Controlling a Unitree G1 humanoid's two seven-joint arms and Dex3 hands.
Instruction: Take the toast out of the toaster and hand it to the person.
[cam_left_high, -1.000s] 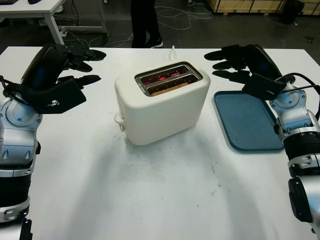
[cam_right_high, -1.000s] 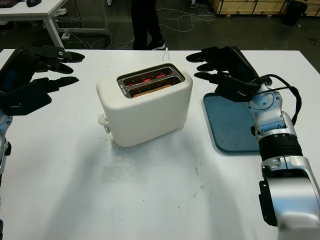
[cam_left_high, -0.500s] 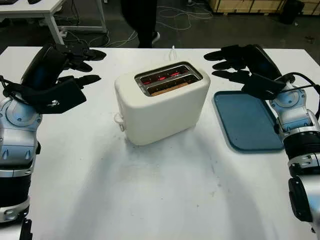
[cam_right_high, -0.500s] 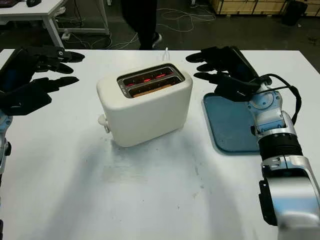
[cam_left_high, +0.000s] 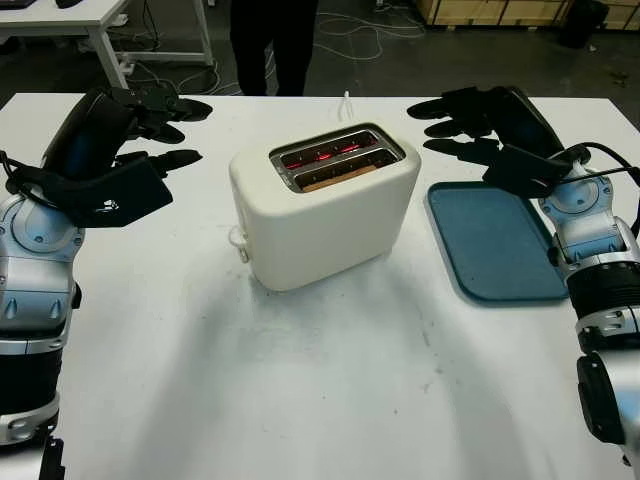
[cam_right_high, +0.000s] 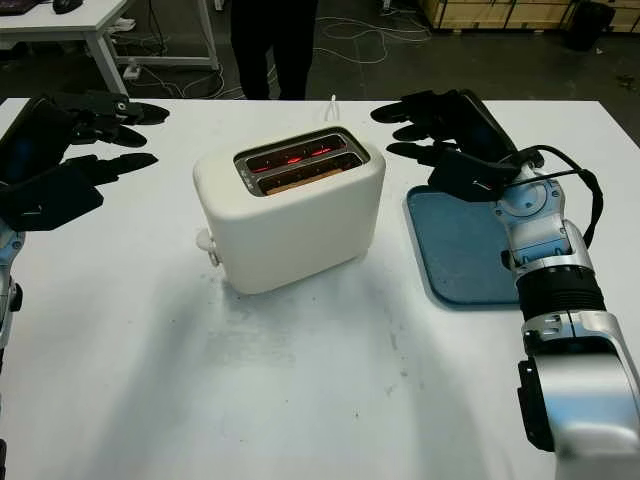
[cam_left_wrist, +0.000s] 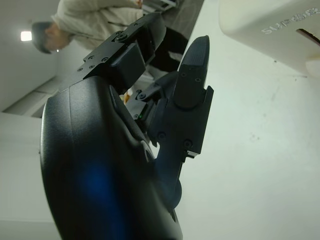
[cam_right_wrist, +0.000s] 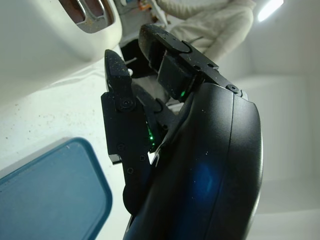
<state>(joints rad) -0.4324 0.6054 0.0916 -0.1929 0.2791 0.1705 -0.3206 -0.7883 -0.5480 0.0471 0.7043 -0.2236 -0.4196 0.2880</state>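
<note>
Meanwhile, stepped up to the desk's far edge (person (cam_left_high: 272, 40)), toast (cam_left_high: 338, 178) still down, both hands open, empty.

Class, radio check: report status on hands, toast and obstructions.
Left hand and right hand open, flanking toaster. Toast down in near slot, untouched. Nothing blocking.

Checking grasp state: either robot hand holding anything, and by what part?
Nothing held. Left robot hand and right robot hand are open either side of the toaster.
</note>
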